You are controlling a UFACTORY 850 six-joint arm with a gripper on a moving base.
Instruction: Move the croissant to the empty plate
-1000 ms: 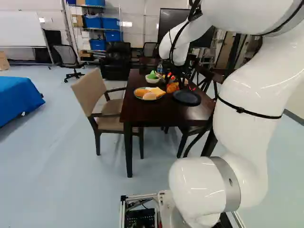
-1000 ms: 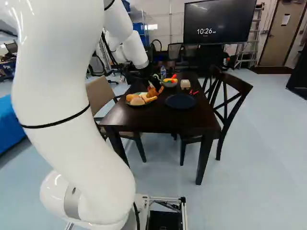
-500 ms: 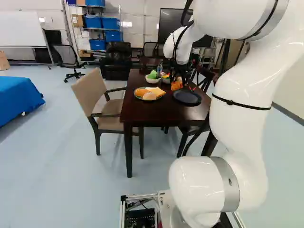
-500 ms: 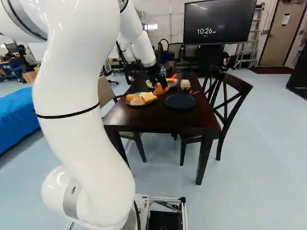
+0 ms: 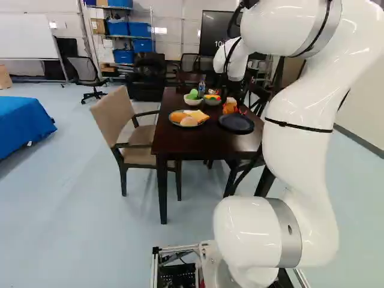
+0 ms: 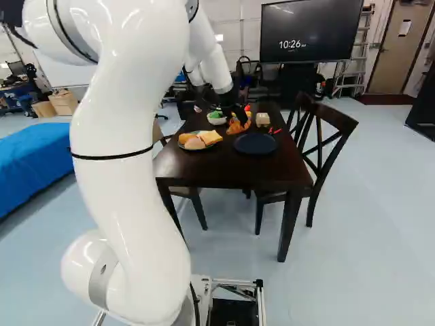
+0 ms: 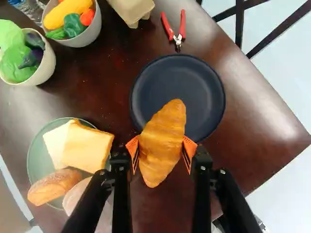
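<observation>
Well, the gripper [image 6: 239, 114] is clamped on the croissant [image 7: 162, 141], with its orange pads [image 7: 133, 151] touching it on two sides. The croissant is a warm golden orange, with browner bits on its bumps. It is fat in the middle and gets thinner at both ends. Soft ridges run across it, like dough that got rolled up, and it sits a bit slanted between the pads. One end pokes out ahead of the gripper, and the other end pokes out behind the pads. Just ahead of the gripper is the dark blue plate [image 7: 204, 92], and the croissant's front end covers some of its near side in the wrist view. I can't tell how high up the croissant is. Farther ahead, past that plate, are pliers [image 7: 181, 30] with red handles on the dark brown tabletop [image 7: 262, 126], with a tan carton [image 7: 132, 8] near them. Beside the gripper is a green plate [image 7: 36, 151] with bread slices [image 7: 82, 148], a brown roll [image 7: 53, 187] and a pale roll [image 7: 74, 195]. Farther ahead on that side are two bowls [image 7: 47, 72] of bright food.
</observation>
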